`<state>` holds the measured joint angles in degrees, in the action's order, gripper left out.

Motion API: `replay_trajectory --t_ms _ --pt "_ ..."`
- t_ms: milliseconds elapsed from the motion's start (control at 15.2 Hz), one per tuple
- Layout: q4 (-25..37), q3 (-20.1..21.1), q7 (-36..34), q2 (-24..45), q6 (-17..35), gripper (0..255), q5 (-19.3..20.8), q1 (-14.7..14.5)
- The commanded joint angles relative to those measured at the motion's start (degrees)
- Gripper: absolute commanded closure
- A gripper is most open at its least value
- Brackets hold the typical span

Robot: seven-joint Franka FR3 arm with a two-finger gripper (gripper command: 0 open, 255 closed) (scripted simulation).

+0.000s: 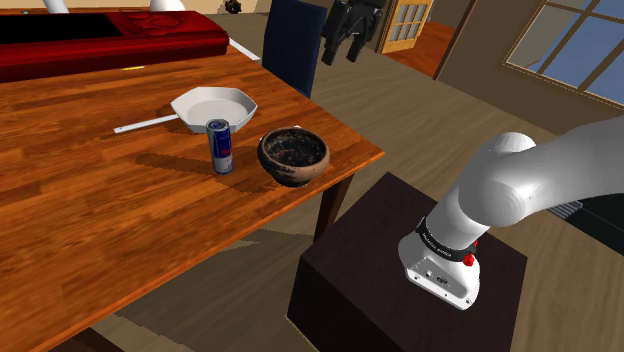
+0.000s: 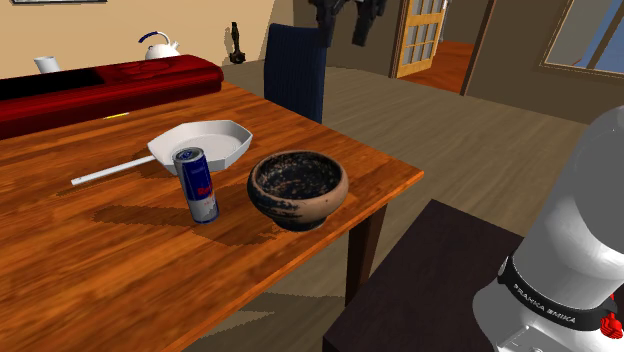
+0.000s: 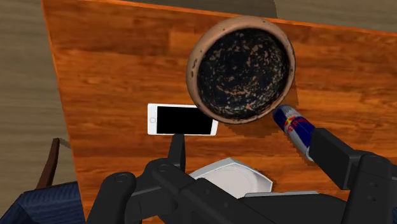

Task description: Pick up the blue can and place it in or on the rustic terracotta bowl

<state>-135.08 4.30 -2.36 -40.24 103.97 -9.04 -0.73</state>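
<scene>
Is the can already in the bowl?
No, the can stands upright on the table beside the bowl, apart from it.

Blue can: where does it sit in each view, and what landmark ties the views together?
Shoulder view: blue can upright on the table, just left of the bowl.
Second exterior view: blue can left of centre, left of the bowl.
Wrist view: blue can beside the bowl, ahead of the open gripper.
Shared landmark: the brown bowl.

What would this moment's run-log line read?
phase: can not yet grasped | gripper: open, above table | blue can: upright, beside bowl, not touching | bowl: empty
</scene>
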Motion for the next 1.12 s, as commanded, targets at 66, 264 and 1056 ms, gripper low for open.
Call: replay_trajectory --t_ms 66,264,1056 --pt "-0.2 3.2 -2.6 3.5 4.3 0 -0.8 -0.8" --pt "0.2 6.3 -5.1 7.9 8.7 0 -1.1 -1.4" --pt "8.4 18.0 -18.2 30.4 23.4 0 5.4 -1.9"
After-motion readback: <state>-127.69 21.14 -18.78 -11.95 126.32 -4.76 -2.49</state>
